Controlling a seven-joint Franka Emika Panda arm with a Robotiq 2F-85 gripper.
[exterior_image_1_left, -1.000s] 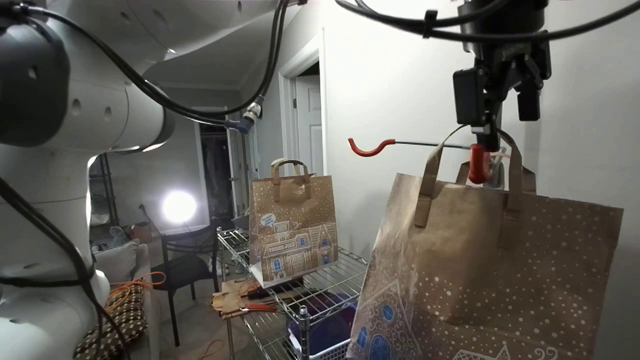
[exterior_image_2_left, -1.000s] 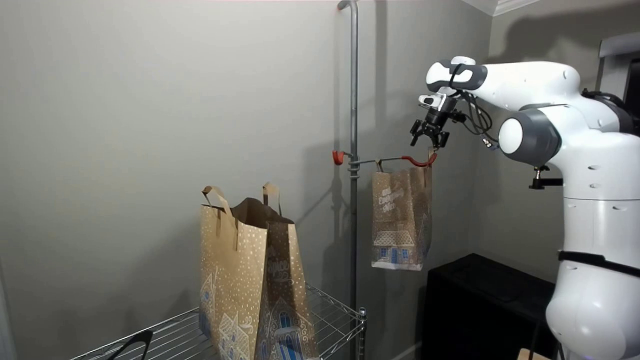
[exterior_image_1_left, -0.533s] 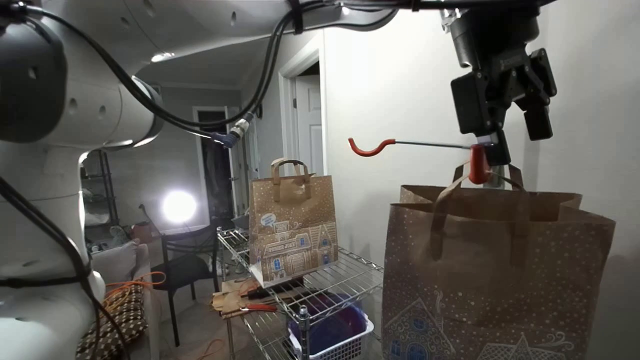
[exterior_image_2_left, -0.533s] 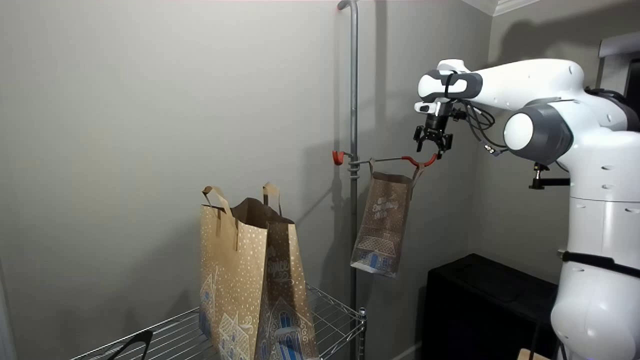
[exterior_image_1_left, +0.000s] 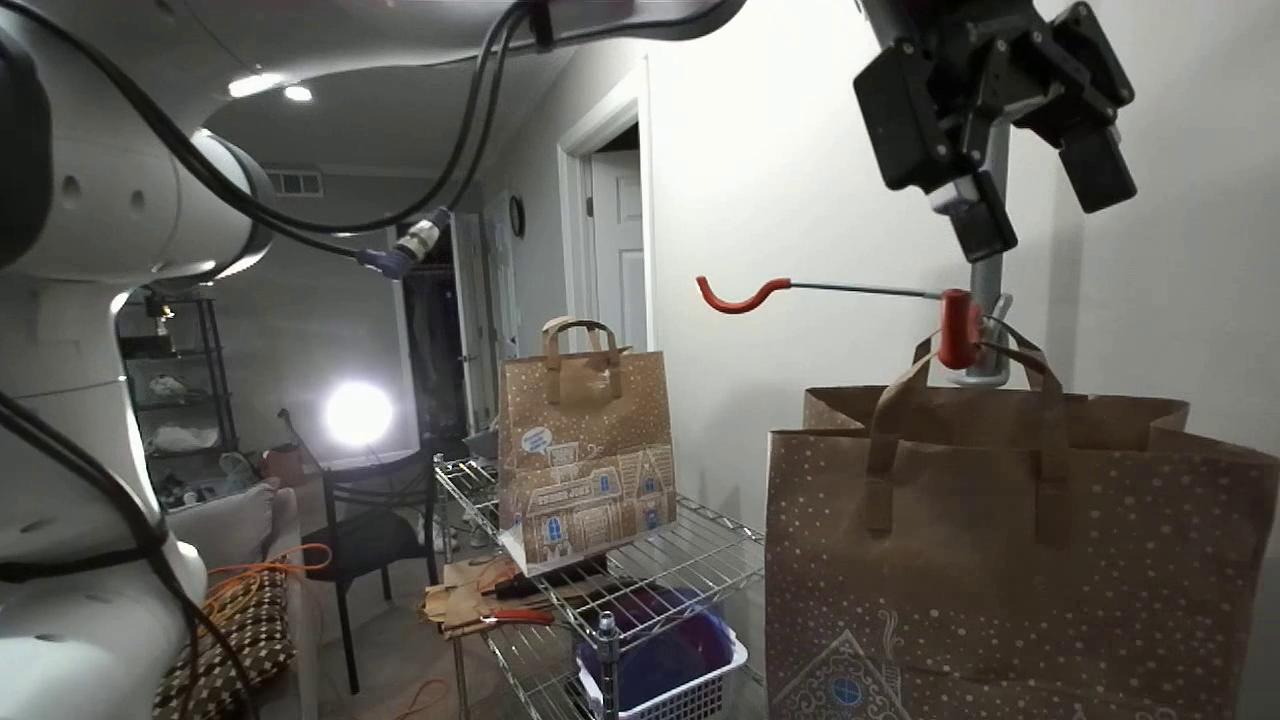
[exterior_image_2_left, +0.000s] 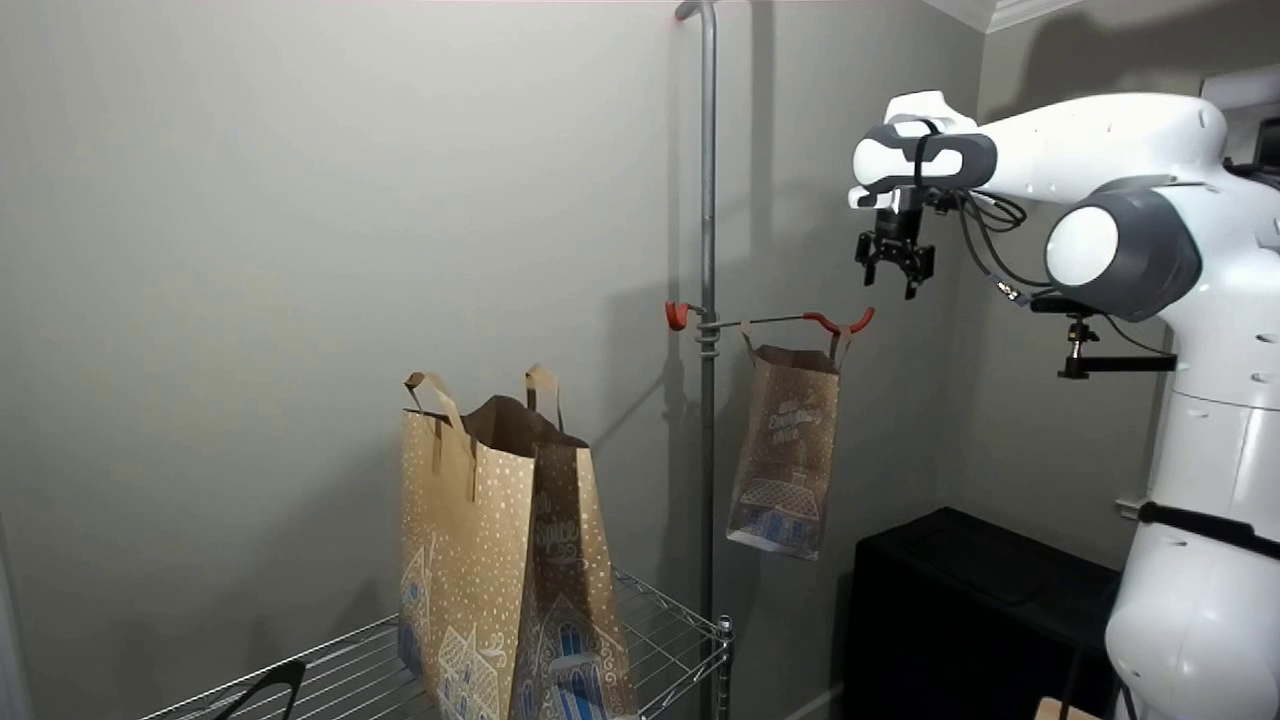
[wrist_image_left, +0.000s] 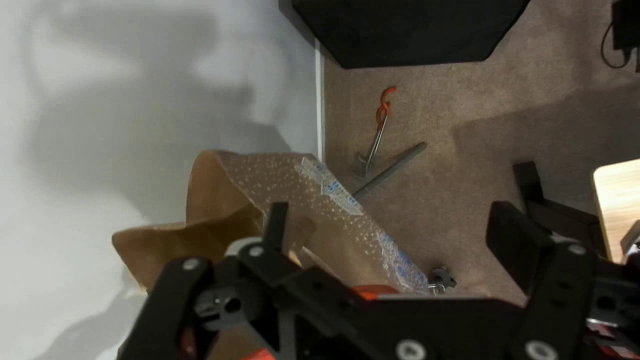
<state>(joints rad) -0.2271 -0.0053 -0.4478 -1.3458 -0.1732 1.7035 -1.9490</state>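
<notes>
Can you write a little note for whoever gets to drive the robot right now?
Hand: open, holding nothing, a little above the tip of the red hook, not touching it.
Bags: the hanging bag is on that hook by its handles; the other bag stands on the wire shelf.
Done: the hanging bag is up, and the hand is off it.
Left: perhaps just moving the hand away without bumping the hook.

In an exterior view, a red-tipped hook (exterior_image_1_left: 958, 332) at right carries the hanging paper bag (exterior_image_1_left: 1000, 580); bottom centre, a wire shelf (exterior_image_1_left: 685, 545) (silvery) bears a standing bag (exterior_image_1_left: 590, 460).
</notes>
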